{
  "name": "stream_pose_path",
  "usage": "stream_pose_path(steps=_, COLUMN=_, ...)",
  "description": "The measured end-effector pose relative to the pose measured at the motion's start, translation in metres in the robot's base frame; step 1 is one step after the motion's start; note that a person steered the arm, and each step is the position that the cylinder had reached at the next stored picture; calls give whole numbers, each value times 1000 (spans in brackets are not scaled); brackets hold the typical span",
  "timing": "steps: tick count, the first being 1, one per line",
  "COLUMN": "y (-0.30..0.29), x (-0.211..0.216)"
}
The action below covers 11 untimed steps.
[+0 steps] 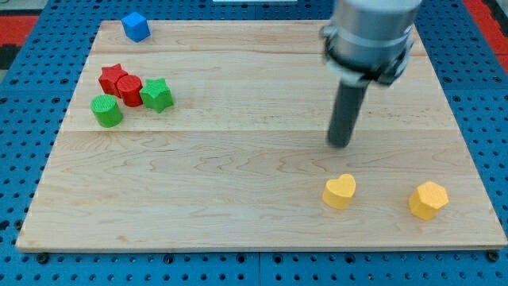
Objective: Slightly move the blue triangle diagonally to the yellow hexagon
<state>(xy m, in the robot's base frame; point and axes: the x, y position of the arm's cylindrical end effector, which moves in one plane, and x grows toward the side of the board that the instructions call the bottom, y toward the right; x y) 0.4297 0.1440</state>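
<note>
A blue block (136,26) sits at the board's top left edge; its shape is hard to make out and looks boxy. The yellow hexagon (429,199) lies at the view's bottom right. My tip (340,144) is on the board right of centre, just above a yellow heart (340,191) and up-left of the hexagon. It is far to the right of the blue block and touches no block.
A cluster lies at the view's left: a red star (112,77), a red cylinder (129,90), a green star (157,94) and a green cylinder (106,110). The wooden board (238,183) rests on a blue pegboard.
</note>
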Motion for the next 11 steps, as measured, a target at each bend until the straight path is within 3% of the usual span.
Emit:
stream_pose_path(steps=1, y=125, x=-77)
stream_pose_path(steps=2, y=165, x=-158)
stream_pose_path(steps=4, y=92, x=-238)
stream_pose_path(steps=6, y=51, x=-145)
stream_pose_path(steps=7, y=79, x=-174)
stream_pose_path(steps=8, y=139, x=-161)
stream_pose_path(steps=9, y=121, x=-213)
stream_pose_path(steps=10, y=37, x=-218)
stream_pose_path(steps=11, y=7, x=-150)
